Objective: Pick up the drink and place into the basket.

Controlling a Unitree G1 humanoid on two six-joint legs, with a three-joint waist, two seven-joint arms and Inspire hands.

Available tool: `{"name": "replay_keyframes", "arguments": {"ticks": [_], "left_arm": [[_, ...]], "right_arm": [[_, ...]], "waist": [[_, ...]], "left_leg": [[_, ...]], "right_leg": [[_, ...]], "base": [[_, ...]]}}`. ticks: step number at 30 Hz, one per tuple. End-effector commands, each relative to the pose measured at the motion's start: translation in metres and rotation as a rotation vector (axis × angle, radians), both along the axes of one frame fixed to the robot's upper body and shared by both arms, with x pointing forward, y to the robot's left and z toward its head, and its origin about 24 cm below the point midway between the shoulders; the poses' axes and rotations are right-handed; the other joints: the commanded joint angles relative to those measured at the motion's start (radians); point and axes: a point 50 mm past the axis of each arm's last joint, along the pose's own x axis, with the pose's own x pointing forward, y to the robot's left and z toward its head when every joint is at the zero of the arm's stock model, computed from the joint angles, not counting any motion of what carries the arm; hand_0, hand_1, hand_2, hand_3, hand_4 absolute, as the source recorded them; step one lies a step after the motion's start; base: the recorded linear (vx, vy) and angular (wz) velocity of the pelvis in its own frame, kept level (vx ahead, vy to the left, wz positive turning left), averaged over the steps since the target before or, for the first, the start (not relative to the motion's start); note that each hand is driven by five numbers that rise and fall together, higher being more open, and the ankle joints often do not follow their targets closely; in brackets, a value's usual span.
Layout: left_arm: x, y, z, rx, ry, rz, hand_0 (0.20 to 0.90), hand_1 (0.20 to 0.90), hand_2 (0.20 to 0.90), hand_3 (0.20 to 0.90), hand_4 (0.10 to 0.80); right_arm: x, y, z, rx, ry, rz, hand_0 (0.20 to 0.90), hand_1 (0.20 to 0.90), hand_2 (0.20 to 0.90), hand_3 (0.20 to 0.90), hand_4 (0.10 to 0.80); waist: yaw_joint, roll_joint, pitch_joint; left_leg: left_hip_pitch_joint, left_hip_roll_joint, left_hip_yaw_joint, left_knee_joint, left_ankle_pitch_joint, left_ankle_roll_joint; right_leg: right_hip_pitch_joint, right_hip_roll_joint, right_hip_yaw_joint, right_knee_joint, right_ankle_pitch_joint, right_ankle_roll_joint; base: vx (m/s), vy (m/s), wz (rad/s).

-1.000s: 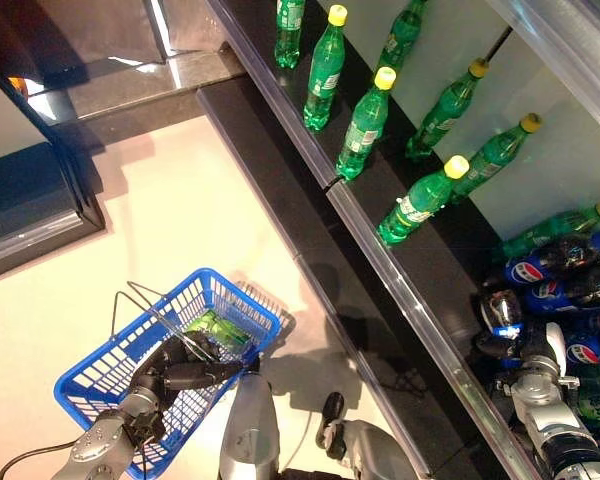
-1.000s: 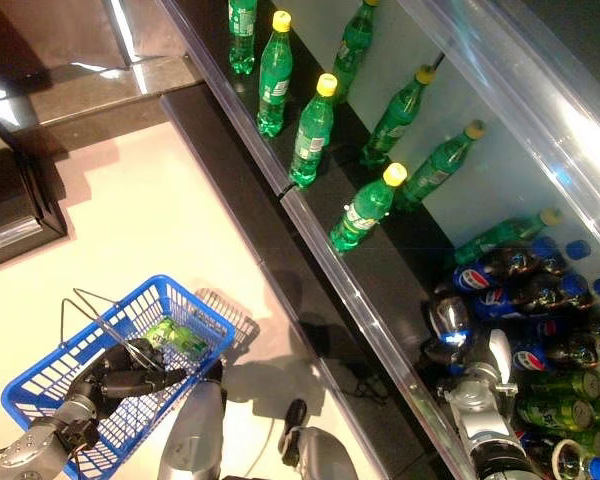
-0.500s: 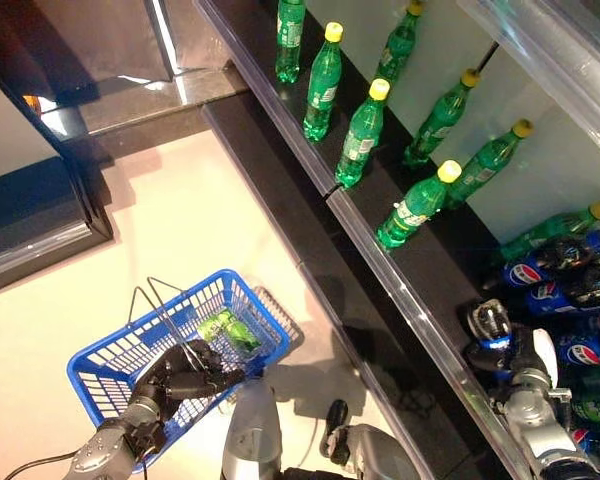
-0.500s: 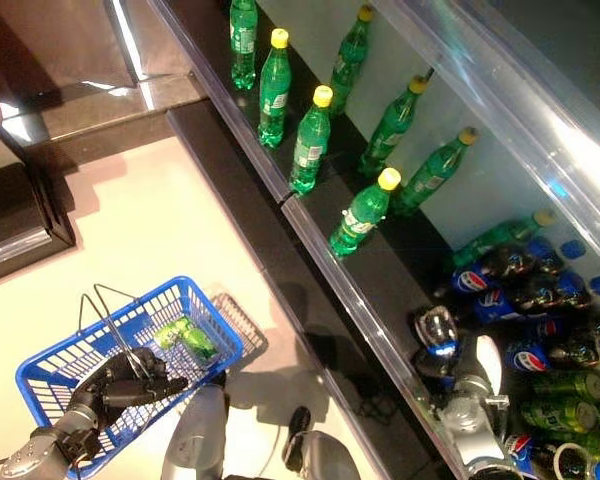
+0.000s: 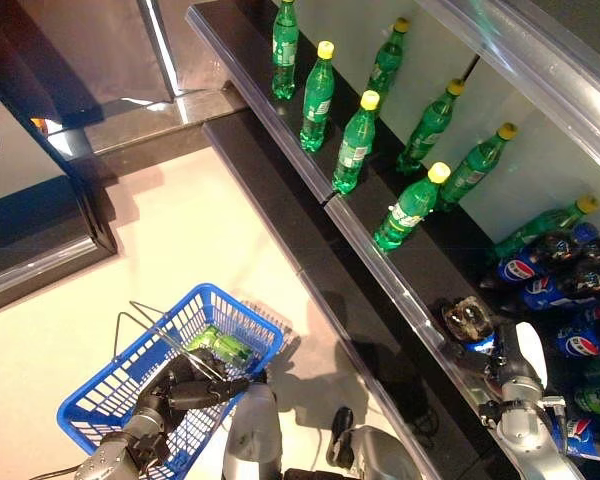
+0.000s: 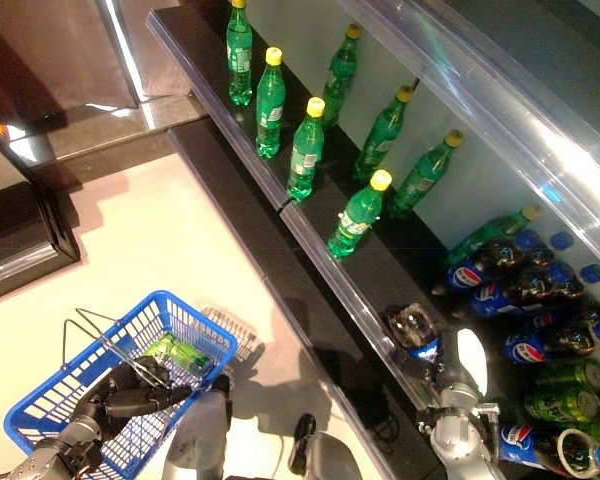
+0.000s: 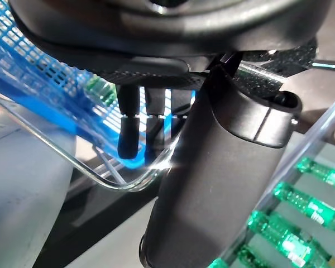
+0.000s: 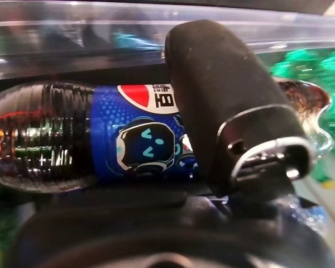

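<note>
My right hand (image 5: 520, 365) is shut on a dark cola bottle with a blue label (image 5: 467, 318) and holds it at the front edge of the lower shelf. In the right wrist view the thumb (image 8: 229, 106) wraps over the bottle (image 8: 100, 134). My left hand (image 5: 175, 385) is shut on the thin wire handles (image 7: 123, 184) of the blue basket (image 5: 90, 400), which hangs low at the left above the floor. A green drink (image 5: 220, 345) lies in the basket.
Green bottles with yellow caps (image 5: 355, 145) stand on the black shelf behind a clear front rail (image 5: 380, 260). More cola bottles (image 5: 565, 285) lie piled at the right. A dark cabinet (image 5: 40, 200) stands at the far left.
My right hand has closed on the cola bottle near the shelf's front rail. The basket stays hanging at the left. The camera has shifted a little.
</note>
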Motion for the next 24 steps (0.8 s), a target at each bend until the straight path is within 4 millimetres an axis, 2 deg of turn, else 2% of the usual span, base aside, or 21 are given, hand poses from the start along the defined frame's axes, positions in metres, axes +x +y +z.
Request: {"name": "replay_keyframes", "arguments": {"ticks": [1,5,6,12,17,18,24], "left_arm": [[0.015,-0.037,0.064,-0.148,-0.386,-0.195,0.3,0.3,0.3,0.2,0.1],[0.016,-0.045,0.071,-0.212,-0.432,-0.247,0.3,0.3,0.3,0.2,0.1],[0.018,-0.05,0.077,-0.254,-0.473,-0.268,0.3,0.3,0.3,0.2,0.1],[0.03,-0.063,0.112,-0.346,-0.698,-0.322,0.3,0.3,0.3,0.2,0.1],[0.041,-0.073,0.129,-0.446,-0.77,-0.334,0.3,0.3,0.3,0.2,0.1],[0.044,-0.078,0.134,-0.481,-0.789,-0.347,0.3,0.3,0.3,0.2,0.1],[0.049,-0.088,0.153,-0.547,-0.906,-0.4,0.3,0.3,0.3,0.2,0.1]], "right_arm": [[0.019,-0.03,0.111,-0.336,-0.523,0.003,0.3,0.3,0.3,0.2,0.1],[0.019,-0.022,0.137,-0.375,-0.648,0.028,0.3,0.3,0.3,0.2,0.1],[0.018,-0.019,0.147,-0.382,-0.703,0.042,0.3,0.3,0.3,0.2,0.1],[0.022,-0.001,0.172,-0.41,-0.838,0.132,0.3,0.3,0.3,0.2,0.1],[0.025,0.015,0.183,-0.34,-0.887,0.24,0.3,0.3,0.3,0.2,0.1],[0.027,0.024,0.185,-0.309,-0.888,0.294,0.3,0.3,0.3,0.2,0.1],[0.029,0.049,0.183,-0.181,-0.877,0.466,0.3,0.3,0.3,0.2,0.1]], "waist": [[-0.017,0.031,-0.167],[-0.026,0.026,-0.186],[-0.032,0.025,-0.196],[-0.051,0.026,-0.231],[-0.064,0.031,-0.264],[-0.069,0.035,-0.277],[-0.084,0.048,-0.304]], "left_leg": [[-0.008,0.06,-0.057,0.112,0.094,-0.082],[0.018,0.052,-0.038,0.091,0.082,-0.074],[0.03,0.047,-0.03,0.078,0.08,-0.071],[0.064,0.028,-0.008,0.046,0.075,-0.064],[0.085,0.015,-0.002,0.026,0.08,-0.067],[0.094,0.01,-0.001,0.017,0.085,-0.07],[0.13,0.005,0.002,-0.02,0.093,-0.076]], "right_leg": [[-0.062,-0.073,-0.032,-0.005,0.208,0.127],[-0.054,-0.078,-0.028,-0.013,0.205,0.129],[-0.051,-0.079,-0.024,-0.017,0.203,0.127],[-0.038,-0.086,-0.015,-0.035,0.195,0.114],[-0.027,-0.088,-0.007,-0.044,0.183,0.097],[-0.025,-0.089,-0.003,-0.046,0.177,0.089],[-0.016,-0.089,0.007,-0.056,0.168,0.074]], "base": [[0.006,0.092,-0.02],[-0.014,0.096,-0.01],[-0.032,0.129,-0.06],[-0.027,0.133,-0.06],[-0.002,0.141,-0.06],[-0.001,0.145,-0.02],[-0.012,0.118,-0.02]]}}
